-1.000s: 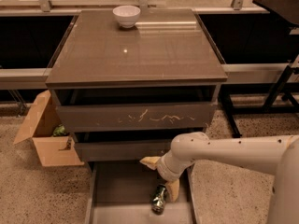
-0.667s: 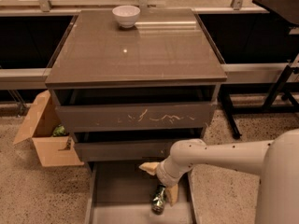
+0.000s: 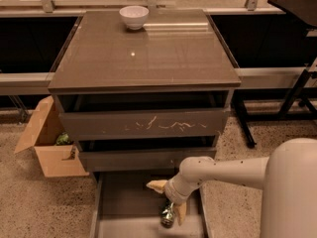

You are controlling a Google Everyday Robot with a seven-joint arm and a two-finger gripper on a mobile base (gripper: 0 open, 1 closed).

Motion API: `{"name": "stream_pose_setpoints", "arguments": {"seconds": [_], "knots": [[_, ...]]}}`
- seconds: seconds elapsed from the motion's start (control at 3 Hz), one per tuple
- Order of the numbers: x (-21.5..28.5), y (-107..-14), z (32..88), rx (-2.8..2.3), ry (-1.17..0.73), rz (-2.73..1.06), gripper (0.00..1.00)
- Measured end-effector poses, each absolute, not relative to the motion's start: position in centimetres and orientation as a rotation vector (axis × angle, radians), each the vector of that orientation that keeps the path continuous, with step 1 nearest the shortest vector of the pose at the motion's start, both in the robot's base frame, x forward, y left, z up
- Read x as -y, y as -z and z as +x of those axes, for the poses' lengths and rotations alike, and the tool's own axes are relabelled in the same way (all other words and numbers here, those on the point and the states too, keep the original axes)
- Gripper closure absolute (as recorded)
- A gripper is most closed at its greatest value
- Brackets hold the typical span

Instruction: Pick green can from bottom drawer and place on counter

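The green can (image 3: 167, 215) lies on the floor of the open bottom drawer (image 3: 124, 200), near its right side. My gripper (image 3: 168, 199) hangs low in the drawer right over the can. It is open, with one tan finger (image 3: 156, 185) up and to the left and the other (image 3: 181, 212) beside the can's right side. The can's upper end is partly hidden by the wrist. The glossy counter (image 3: 148, 53) is the cabinet top above.
A white bowl (image 3: 134, 16) stands at the counter's back edge. The white-scratched drawer (image 3: 143, 124) and a slimmer drawer (image 3: 138, 158) stick out above the bottom drawer. An open cardboard box (image 3: 49, 145) sits on the floor at the left. Black table legs (image 3: 297, 90) stand at the right.
My arm has lowered and its wrist has shifted slightly down towards the can. The can has not moved.
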State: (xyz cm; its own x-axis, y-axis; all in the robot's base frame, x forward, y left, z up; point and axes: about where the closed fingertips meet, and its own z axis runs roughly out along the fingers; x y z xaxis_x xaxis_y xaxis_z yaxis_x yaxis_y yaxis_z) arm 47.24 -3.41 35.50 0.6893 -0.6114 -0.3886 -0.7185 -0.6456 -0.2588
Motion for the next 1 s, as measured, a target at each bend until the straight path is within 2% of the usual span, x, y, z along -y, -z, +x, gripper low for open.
{"name": "stream_pose_setpoints", "arguments": {"seconds": [1.0], "knots": [[8.5, -27.5, 48.8, -0.999, -0.200, -2.617, 0.00]]}}
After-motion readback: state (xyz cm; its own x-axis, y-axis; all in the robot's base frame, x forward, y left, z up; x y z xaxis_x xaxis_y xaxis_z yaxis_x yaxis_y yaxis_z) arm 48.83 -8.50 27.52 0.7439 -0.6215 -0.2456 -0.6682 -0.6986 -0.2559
